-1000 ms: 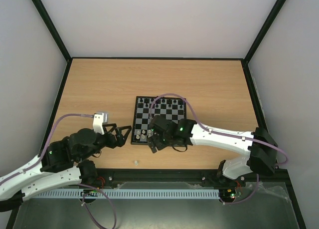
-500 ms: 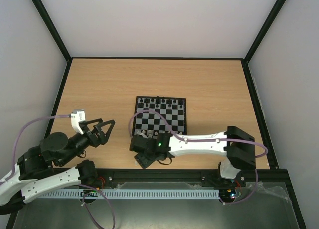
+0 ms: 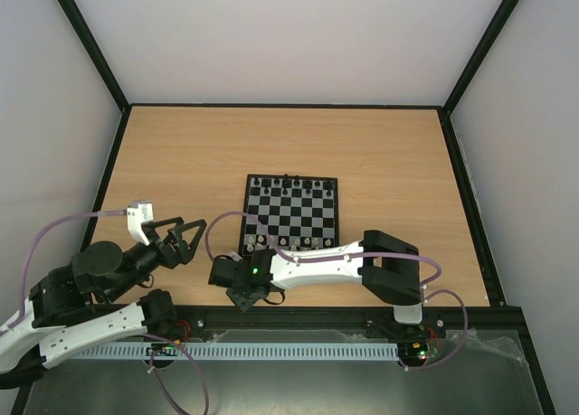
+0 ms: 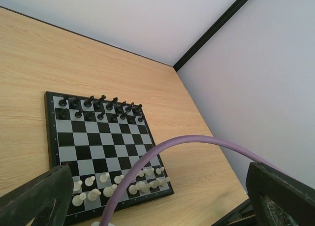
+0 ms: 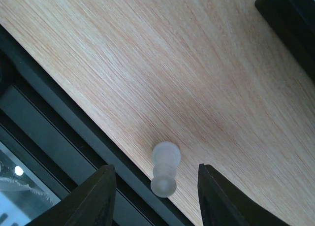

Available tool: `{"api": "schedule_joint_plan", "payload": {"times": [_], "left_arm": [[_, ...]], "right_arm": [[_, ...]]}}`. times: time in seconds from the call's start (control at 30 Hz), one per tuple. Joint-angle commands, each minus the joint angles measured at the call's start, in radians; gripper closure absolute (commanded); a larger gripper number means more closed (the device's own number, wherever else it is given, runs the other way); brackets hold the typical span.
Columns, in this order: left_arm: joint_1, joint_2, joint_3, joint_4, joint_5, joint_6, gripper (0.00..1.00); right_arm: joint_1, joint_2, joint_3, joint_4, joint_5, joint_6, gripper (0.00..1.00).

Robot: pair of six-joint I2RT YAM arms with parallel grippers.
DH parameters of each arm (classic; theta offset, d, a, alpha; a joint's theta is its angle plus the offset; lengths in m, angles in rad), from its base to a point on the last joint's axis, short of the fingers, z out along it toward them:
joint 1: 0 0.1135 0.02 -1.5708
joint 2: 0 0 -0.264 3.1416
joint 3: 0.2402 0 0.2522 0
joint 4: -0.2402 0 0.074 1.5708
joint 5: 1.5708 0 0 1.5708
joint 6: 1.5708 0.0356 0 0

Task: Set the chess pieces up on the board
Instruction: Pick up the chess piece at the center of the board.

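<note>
Chess piece point(image 5: 164, 171), pale and translucent, is on the wooden surface point(image 5: 206, 78) right at its near edge. Its long axis runs along the fingers, wider end away from the edge; standing or lying, I cannot tell. Right pincer point(image 5: 155, 173) is spread with a finger on either side, neither touching; left pincer point(image 3: 185, 237) gapes wide, apart from the board point(image 3: 291, 218).
</note>
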Motion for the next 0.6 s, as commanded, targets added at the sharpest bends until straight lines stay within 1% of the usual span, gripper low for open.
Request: {"api": "schedule_joint_plan", "payload": {"times": [0.0,0.23,0.43,0.57], "left_arm": [[-0.003,-0.01,0.01,-0.012,-0.011,0.005,0.01],[-0.003,-0.009,0.005,-0.012,-0.007,0.005,0.01],[-0.003,-0.01,0.001,-0.004,-0.005,0.006,0.01],[-0.003,-0.006,-0.004,0.004,-0.003,0.008,0.01]], "right_arm": [[0.006,0.037,0.05,-0.077,0.005,-0.01,0.56],[0.006,0.068,0.062,-0.103,0.018,-0.006,0.69],[0.006,0.072,0.054,-0.115,0.024,-0.001,0.7],[0.006,0.065,0.043,-0.11,0.025,-0.001,0.76]]}}
